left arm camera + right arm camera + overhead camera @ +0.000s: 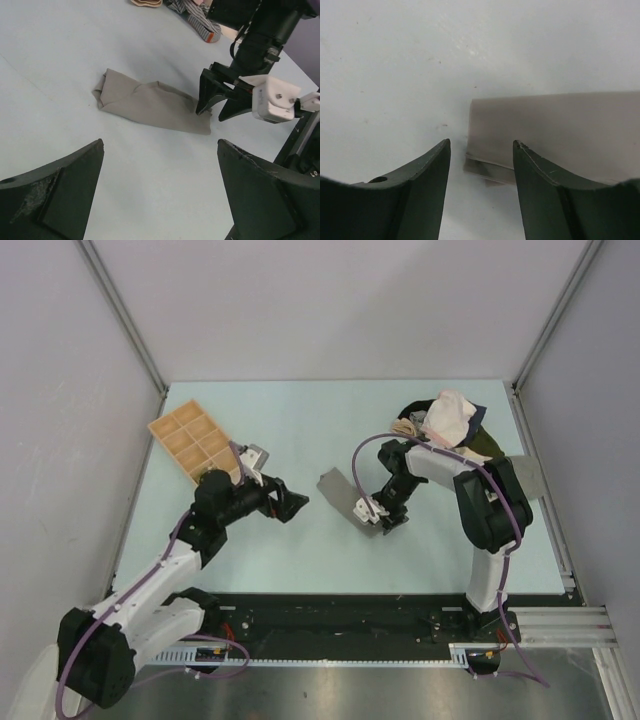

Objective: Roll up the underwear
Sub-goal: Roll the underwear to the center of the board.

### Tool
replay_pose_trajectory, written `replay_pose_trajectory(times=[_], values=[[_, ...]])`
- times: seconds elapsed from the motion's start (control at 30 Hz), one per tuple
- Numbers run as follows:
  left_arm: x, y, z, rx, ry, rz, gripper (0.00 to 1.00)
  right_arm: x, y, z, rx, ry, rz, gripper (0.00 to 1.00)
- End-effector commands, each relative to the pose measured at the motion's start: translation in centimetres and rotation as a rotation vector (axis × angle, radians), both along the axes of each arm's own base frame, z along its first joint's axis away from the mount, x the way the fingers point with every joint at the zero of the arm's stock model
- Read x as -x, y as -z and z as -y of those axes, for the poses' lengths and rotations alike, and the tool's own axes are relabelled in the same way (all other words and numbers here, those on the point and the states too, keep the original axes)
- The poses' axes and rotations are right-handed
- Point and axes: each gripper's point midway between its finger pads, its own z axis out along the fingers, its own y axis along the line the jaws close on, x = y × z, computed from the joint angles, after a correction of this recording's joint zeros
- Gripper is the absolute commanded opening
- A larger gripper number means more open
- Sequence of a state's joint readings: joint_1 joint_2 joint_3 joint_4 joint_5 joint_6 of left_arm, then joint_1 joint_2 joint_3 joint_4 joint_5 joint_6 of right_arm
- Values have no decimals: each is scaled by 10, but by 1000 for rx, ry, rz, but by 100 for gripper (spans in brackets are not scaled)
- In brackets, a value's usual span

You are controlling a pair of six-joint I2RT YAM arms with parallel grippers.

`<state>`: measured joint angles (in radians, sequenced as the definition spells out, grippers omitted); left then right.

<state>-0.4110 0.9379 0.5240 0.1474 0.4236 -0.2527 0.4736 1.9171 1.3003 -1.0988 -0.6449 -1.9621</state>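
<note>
The underwear (pixel 342 492) is a taupe-grey folded strip lying flat on the pale blue table (pixel 300 420), running diagonally from upper left to lower right. My right gripper (pixel 385 521) is open and stands low over its near right end. In the right wrist view the underwear's folded corner (pixel 545 125) lies between the open fingers of the right gripper (pixel 481 144). My left gripper (pixel 292 506) is open and empty, left of the underwear and apart from it. In the left wrist view the left gripper (pixel 160 144) faces the underwear (pixel 150 102), with the right gripper (pixel 216 107) at its right end.
A tan tray with compartments (pixel 195 440) sits at the back left. A pile of other garments (pixel 450 422), pale pink-white on top of dark ones, lies at the back right; its edge shows in the left wrist view (pixel 200 20).
</note>
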Motion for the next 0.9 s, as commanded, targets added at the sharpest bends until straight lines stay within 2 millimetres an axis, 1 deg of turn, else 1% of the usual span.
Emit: replay_pose_trajectory(times=[0.0, 0.03, 0.07, 0.2, 0.23, 0.27, 0.3, 0.33, 0.37, 0.4, 0.43, 0.47, 0.5, 0.57, 0.6, 0.63, 0.67, 0.7, 0.77, 0.83, 0.87], values=[[18, -4, 12, 22, 90, 62, 100, -4, 12, 6, 4, -91, 72, 56], [19, -4, 15, 25, 96, 71, 100, -7, 14, 7, 10, -86, 88, 56], [24, -2, 22, 19, 125, 74, 100, -8, 18, 7, 15, -81, 89, 56], [37, 8, 38, -8, 184, 96, 99, -17, 27, 8, 37, -59, 114, 56], [38, 8, 41, -16, 196, 119, 99, -19, 29, 10, 51, -56, 120, 56], [44, 8, 48, -22, 223, 134, 99, -20, 32, 11, 61, -53, 123, 55], [49, 14, 50, -35, 243, 144, 99, -22, 34, 11, 64, -51, 127, 54], [50, 14, 53, -48, 260, 183, 99, -23, 35, 13, 76, -44, 129, 52], [59, 16, 61, -56, 297, 203, 99, -23, 37, 14, 82, -41, 131, 50], [64, 25, 62, -71, 315, 210, 98, -25, 38, 14, 87, -39, 138, 47], [67, 24, 66, -80, 335, 253, 98, -27, 40, 16, 99, -35, 144, 45], [74, 26, 71, -84, 360, 267, 98, -27, 42, 17, 107, -24, 142, 43], [77, 35, 72, -98, 371, 268, 98, -30, 44, 17, 111, -22, 154, 40], [84, 38, 78, -110, 404, 312, 98, -32, 49, 21, 136, -15, 159, 37], [86, 42, 78, -119, 405, 316, 98, -33, 50, 22, 141, -13, 163, 34], [87, 42, 80, -120, 410, 339, 98, -32, 53, 25, 155, -15, 162, 32], [90, 46, 82, -126, 424, 337, 99, -33, 54, 26, 163, -10, 162, 31], [91, 46, 83, -129, 427, 347, 99, -33, 55, 25, 169, -3, 158, 27], [93, 52, 86, -147, 441, 354, 99, -33, 57, 27, 184, 6, 158, 24], [93, 54, 89, -158, 446, 366, 99, -31, 57, 27, 194, 22, 147, 18], [96, 56, 92, -161, 460, 371, 99, -30, 57, 26, 197, 28, 141, 16]])
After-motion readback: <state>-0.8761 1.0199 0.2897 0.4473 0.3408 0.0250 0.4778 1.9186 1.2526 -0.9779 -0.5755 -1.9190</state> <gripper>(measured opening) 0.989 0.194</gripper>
